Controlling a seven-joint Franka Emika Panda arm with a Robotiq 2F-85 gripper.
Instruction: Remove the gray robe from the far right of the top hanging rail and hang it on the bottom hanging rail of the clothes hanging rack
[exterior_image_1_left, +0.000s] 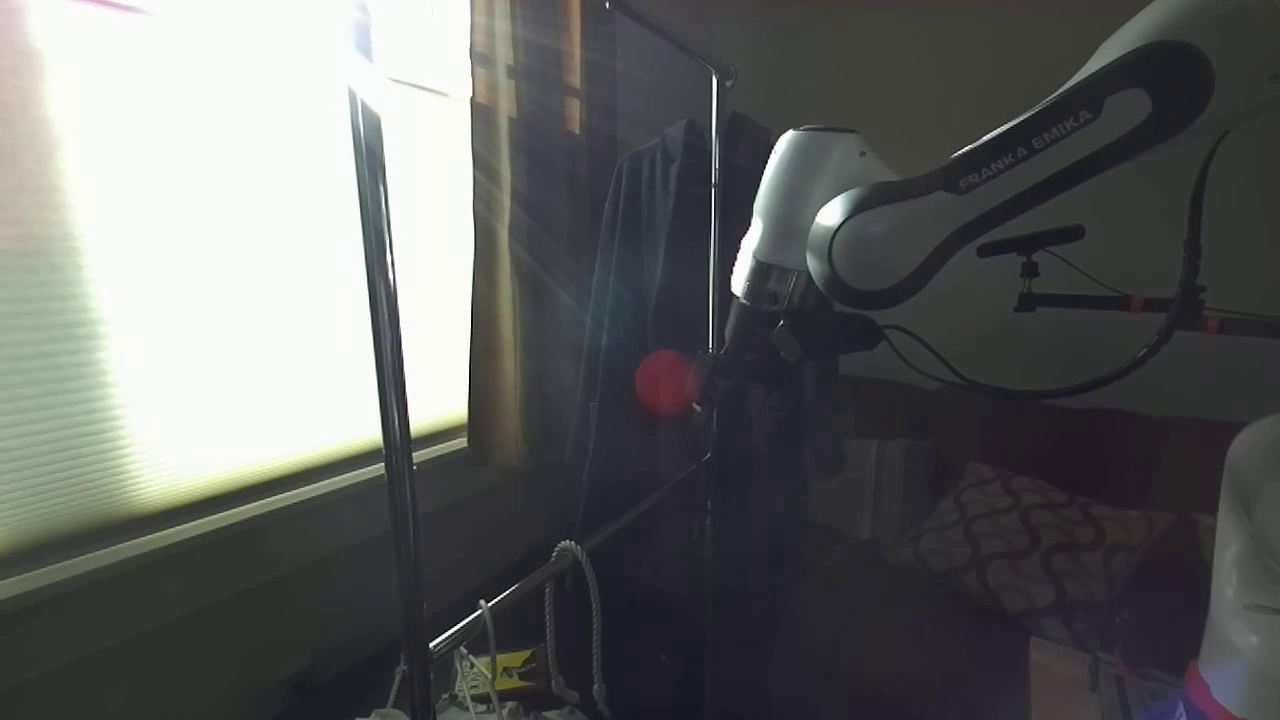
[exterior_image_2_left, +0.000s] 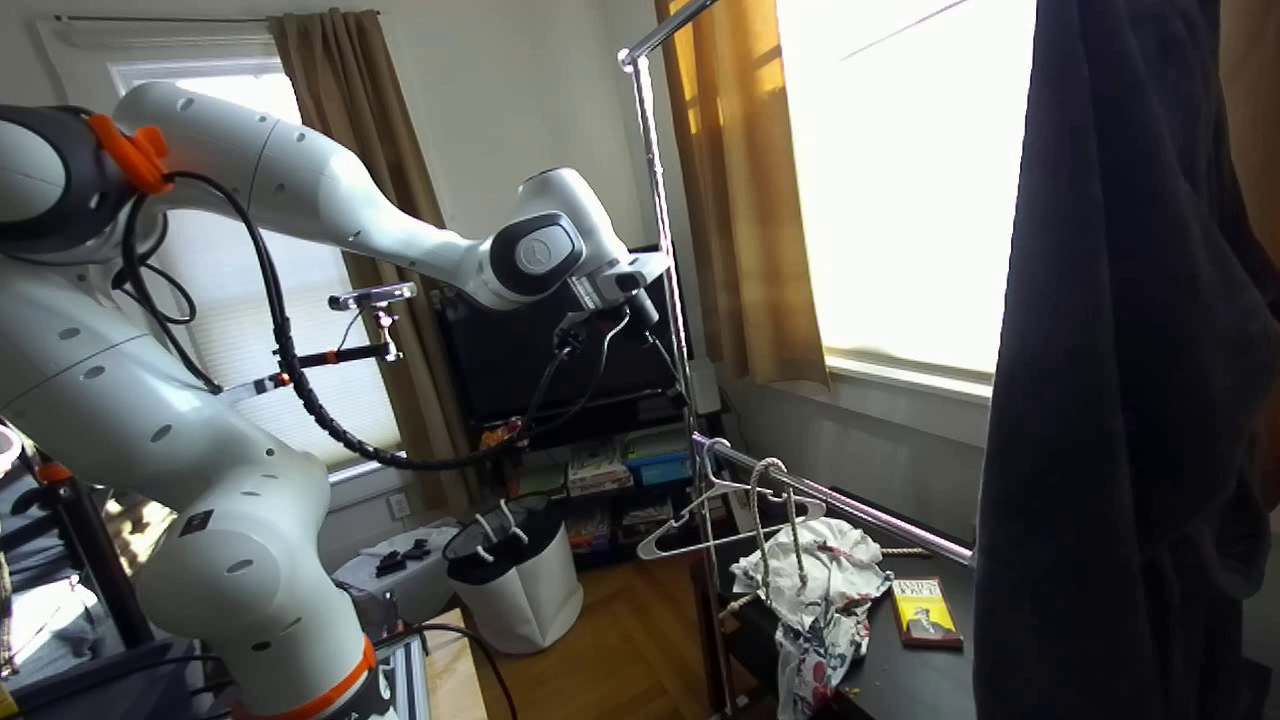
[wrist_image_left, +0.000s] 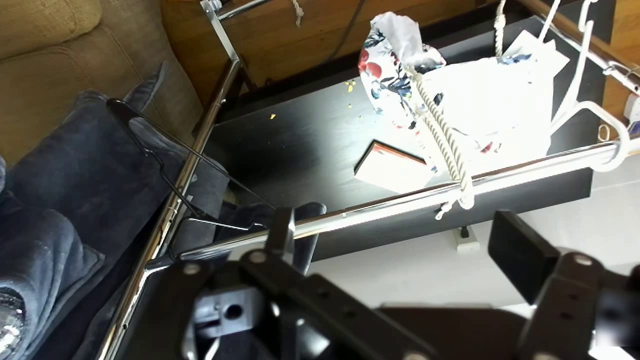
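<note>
The gripper (wrist_image_left: 400, 240) stands above the bottom hanging rail (wrist_image_left: 380, 208), close to the end where the rail meets a chrome upright (wrist_image_left: 186, 172); it is released, its two fingers (wrist_image_left: 522, 255) spread well apart. The gray robe (exterior_image_2_left: 1110, 400) hangs at this same end of the rail and, in an exterior view, masks it; its top lies outside the frame, so which rail bears it cannot be told. In the wrist view, gray-blue cloth (wrist_image_left: 65, 145) shows around this end of the rail, and a black hanger (wrist_image_left: 200, 156) slants across the cloth and the upright; whether its hook engages the rail is unclear. Farther along, a patterned white bag (wrist_image_left: 490, 100) is seen below the rail, its rope handles (wrist_image_left: 440, 135) looped over it. Toward the opposite end, a white hanger (wrist_image_left: 623, 142) is hooked on the rail. Lower than the rail, a book (exterior_image_2_left: 925, 612) with a yellow and red cover lies on a dark table (wrist_image_left: 290, 145).
</note>
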